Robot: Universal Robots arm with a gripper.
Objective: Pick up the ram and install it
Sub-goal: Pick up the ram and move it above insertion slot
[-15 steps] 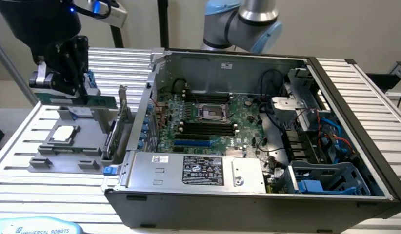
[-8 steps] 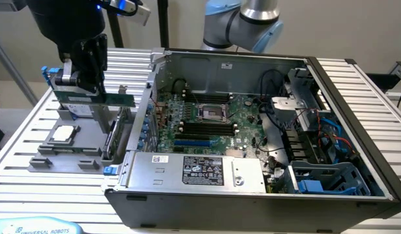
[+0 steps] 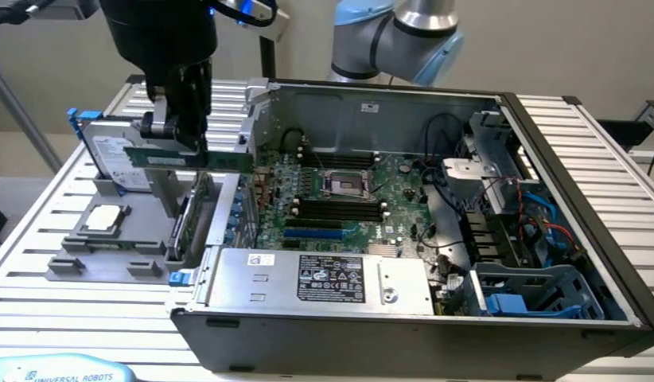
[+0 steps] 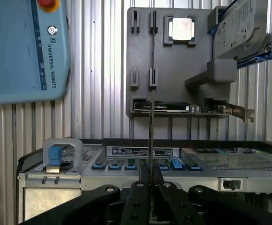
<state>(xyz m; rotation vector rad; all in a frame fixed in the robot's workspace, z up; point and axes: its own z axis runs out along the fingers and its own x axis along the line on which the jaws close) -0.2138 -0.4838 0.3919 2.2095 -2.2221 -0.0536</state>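
The grey-blue arm reaches toward ten o'clock; its black pincer points down, pinching the thin green ram stick.

A silver work table of ribbed aluminium slats fills the foreground, its long parallel grooves catching a soft sheen. Behind the table rises a plain, pale beige wall, bare and evenly lit. Past the table's edge on the exterior view's left lies a pale grey floor, and a slanted grey metal pole leans above it. The light is diffuse and the shadows on the table are faint.
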